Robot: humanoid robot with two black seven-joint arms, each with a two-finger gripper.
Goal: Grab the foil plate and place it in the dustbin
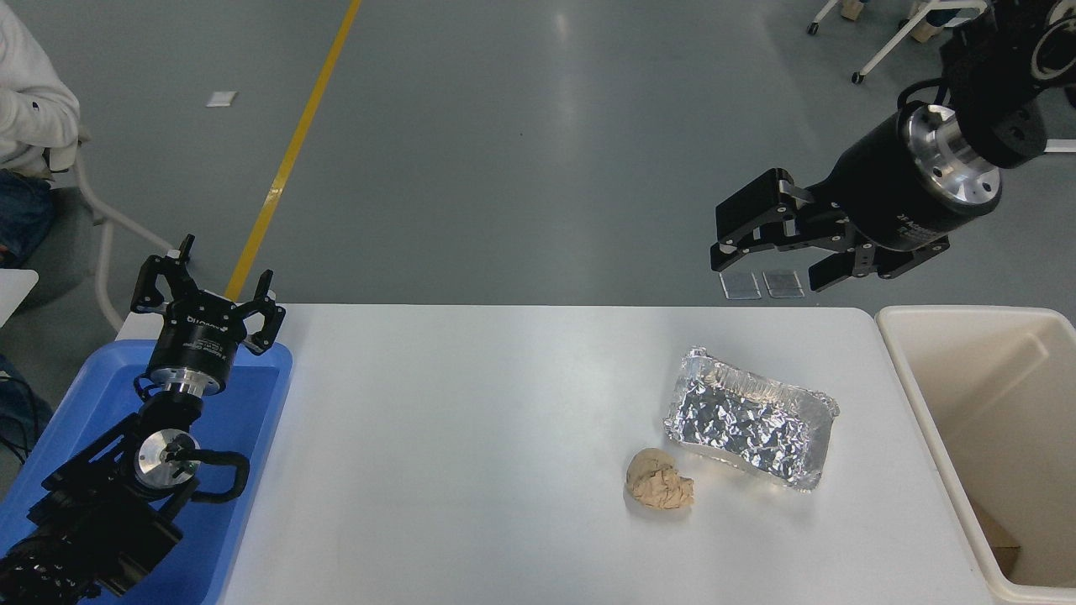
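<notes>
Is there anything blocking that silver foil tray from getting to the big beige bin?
Nothing visible does. The foil plate lies on the table with bare surface between it and the dustbin. The paper ball sits on its other side.

We see a white table (471, 437) with rounded far corners, standing on a grey floor (521, 126). On the table lies a small crumpled tan paper ball (658, 481), toward the right half and nearer our side. At the table's left edge sits a shallow blue tray (252, 395). A yellow line (290, 155) runs across the floor beyond the table. At the upper left a person in a white sleeve (29, 101) sits by a white chair frame (105, 227). At the top right we glimpse wheeled white legs (883, 46).
</notes>
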